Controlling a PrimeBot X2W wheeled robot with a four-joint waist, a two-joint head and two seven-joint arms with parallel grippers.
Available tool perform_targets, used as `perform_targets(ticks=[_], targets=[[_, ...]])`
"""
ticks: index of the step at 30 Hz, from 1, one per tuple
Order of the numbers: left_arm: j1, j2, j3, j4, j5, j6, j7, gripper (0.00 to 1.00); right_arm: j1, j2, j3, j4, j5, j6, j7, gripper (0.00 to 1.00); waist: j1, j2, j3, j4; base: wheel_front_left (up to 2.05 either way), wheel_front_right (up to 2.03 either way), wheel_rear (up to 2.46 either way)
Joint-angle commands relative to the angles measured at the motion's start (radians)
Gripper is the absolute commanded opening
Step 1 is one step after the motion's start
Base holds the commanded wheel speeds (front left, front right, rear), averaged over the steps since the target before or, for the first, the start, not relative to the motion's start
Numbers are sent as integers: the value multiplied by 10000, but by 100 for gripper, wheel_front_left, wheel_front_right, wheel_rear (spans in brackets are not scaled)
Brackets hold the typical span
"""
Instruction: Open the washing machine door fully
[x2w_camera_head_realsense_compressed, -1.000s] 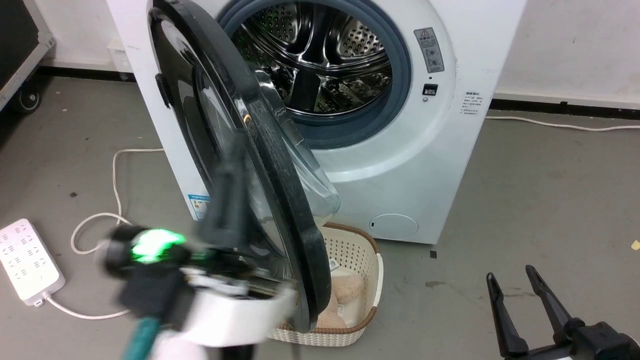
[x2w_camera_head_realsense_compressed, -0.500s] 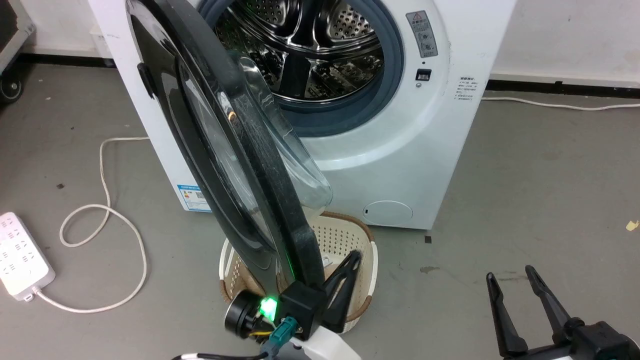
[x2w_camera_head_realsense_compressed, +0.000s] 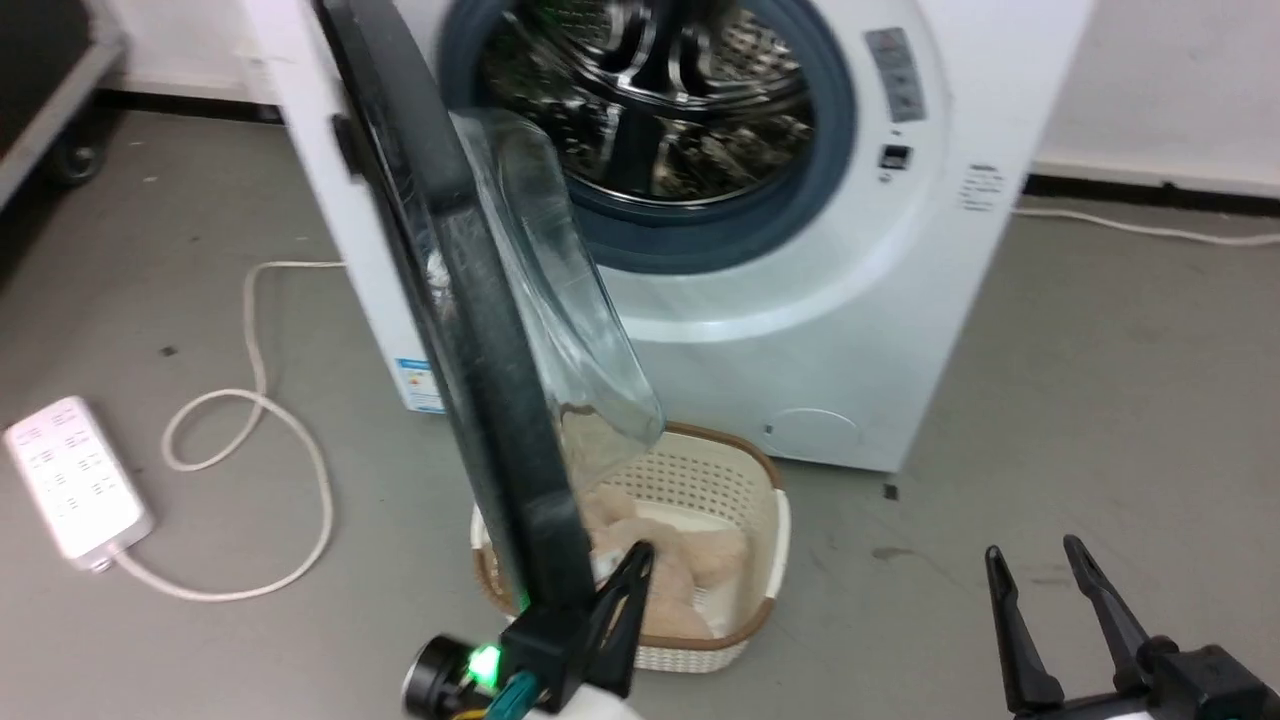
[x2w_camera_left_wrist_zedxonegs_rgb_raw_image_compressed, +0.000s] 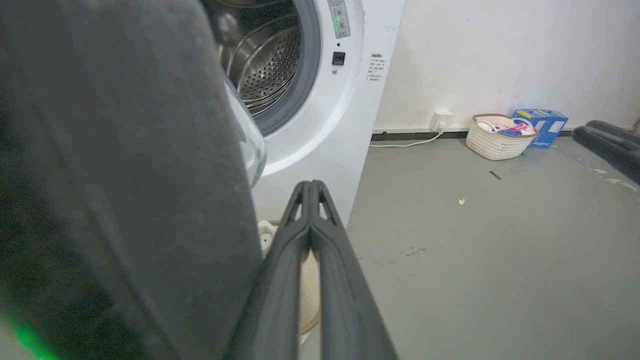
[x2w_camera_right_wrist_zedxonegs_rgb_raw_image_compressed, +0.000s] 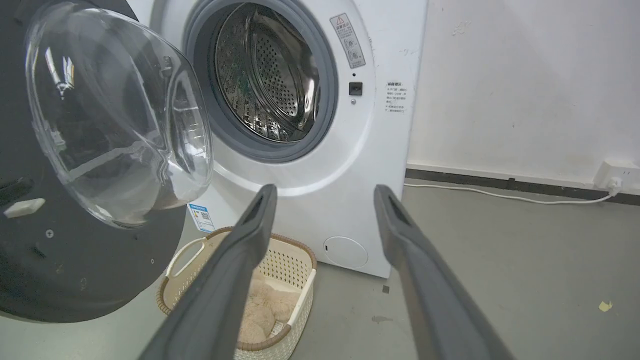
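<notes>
The left jaws are long, dark grey and tapering, with a slot-like hollow near each tip, and rise from a boxy black wrist block (x2w_camera_head_realsense_compressed: 545, 642) carrying a bright green light (x2w_camera_head_realsense_compressed: 484, 664), a round black barrel (x2w_camera_head_realsense_compressed: 431, 683) (probably a camera, though blurred) and a teal connector (x2w_camera_head_realsense_compressed: 514, 692). The right jaws are the same slim dark blades on a black mount (x2w_camera_head_realsense_compressed: 1205, 680) edged below with white shell (x2w_camera_head_realsense_compressed: 1085, 712).
</notes>
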Motion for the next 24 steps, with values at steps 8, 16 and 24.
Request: perform_targets(ticks=[8,16,24], targets=[[814,533,264,-810,-135,310,-17,0,214,37,-13,186,164,-7,-43,100,0,-1,-257,1755,0,0,0],[790,1038,1178,-1243,-497,682,97,0,76,37,112,222,13,-7,-43,100,0,-1,54,2951,0,0,0],[346,1953,2606,-867,-1120,785,65,0,-315,37,412,188,-281,-7,-42,100,0,-1,878,2979,0,0,0]])
